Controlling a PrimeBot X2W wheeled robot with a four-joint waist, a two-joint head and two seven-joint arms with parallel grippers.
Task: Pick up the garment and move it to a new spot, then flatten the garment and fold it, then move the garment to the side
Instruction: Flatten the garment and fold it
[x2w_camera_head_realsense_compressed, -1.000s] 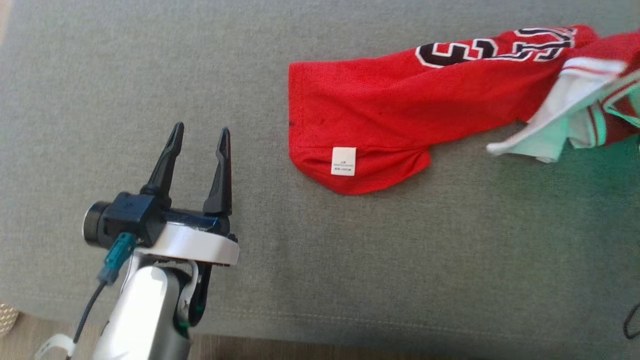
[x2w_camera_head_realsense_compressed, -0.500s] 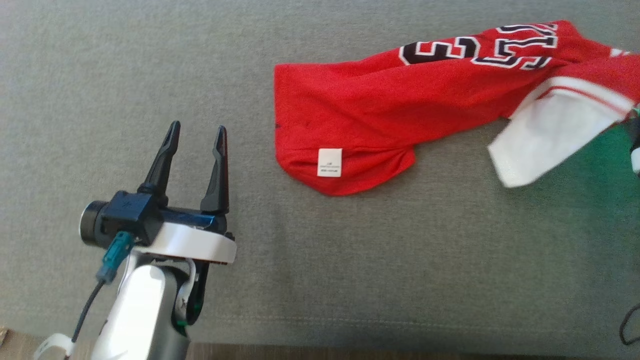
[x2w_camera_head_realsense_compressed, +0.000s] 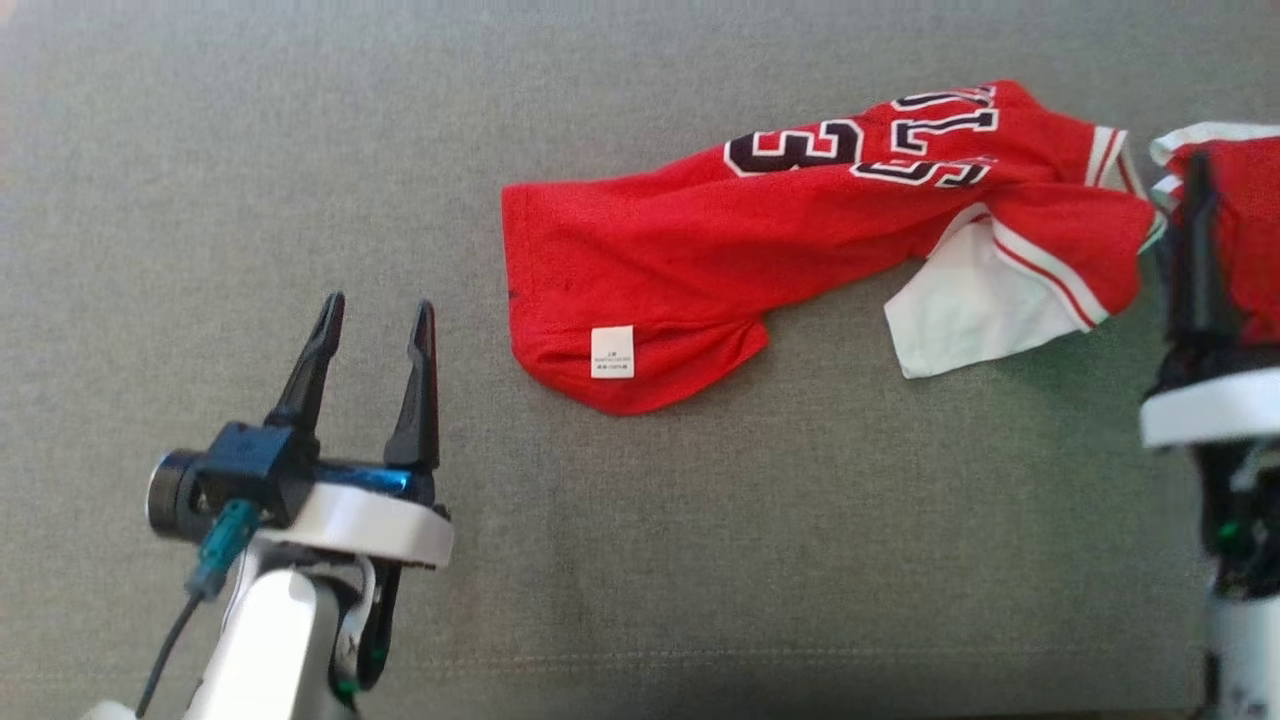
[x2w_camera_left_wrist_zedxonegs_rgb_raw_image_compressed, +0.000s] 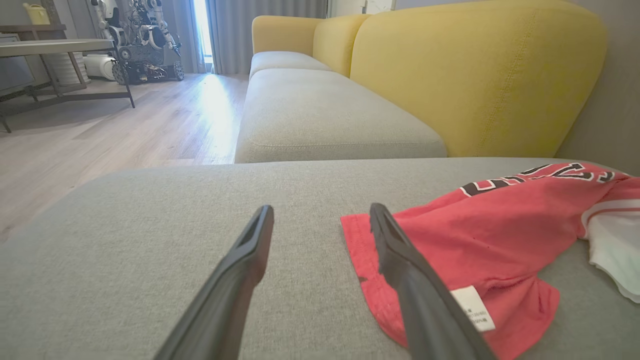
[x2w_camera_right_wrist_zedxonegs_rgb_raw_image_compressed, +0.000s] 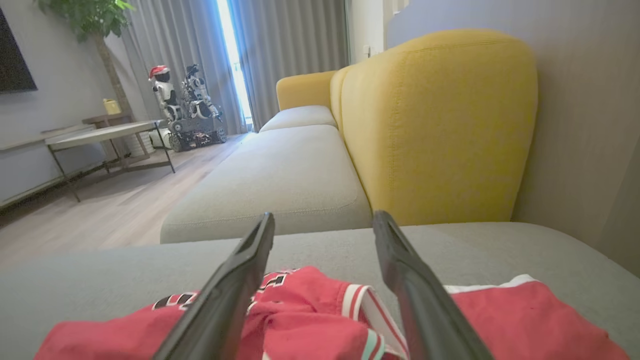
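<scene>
Garment (x2w_camera_head_realsense_compressed: 700, 250): red jersey, strung out lengthwise on the grey cushion (x2w_camera_head_realsense_compressed: 700, 560), rumpled and not yet flat.

Position: the hem end, with its white care label (x2w_camera_head_realsense_compressed: 612, 352), lies just ahead and to the right of the left end effector (x2w_camera_head_realsense_compressed: 380, 302), not touching it. The armhole end bunches beneath and just ahead of the right end effector (x2w_camera_right_wrist_zedxonegs_rgb_raw_image_compressed: 324, 216).

End effectors: both have fingers spread apart with nothing between them. Neither holds cloth.

Why so (judgement): the jersey reads as set down at its spot, one end near each arm. That layout suits taking both ends and pulling outward to flatten.

Materials:
- The body is a fine matte mesh, limp, creasing into soft ridges.
- The black numerals (x2w_camera_head_realsense_compressed: 800, 150) are outlined in white and look like a stiffer applied layer.
- The striped rib trim (x2w_camera_head_realsense_compressed: 1100, 150) looks thicker at the edges.
- A white flap (x2w_camera_head_realsense_compressed: 960, 320) is turned out beside the trim.
- The cushion is a coarse woven fabric with some give, and will likely drag on the mesh.
</scene>
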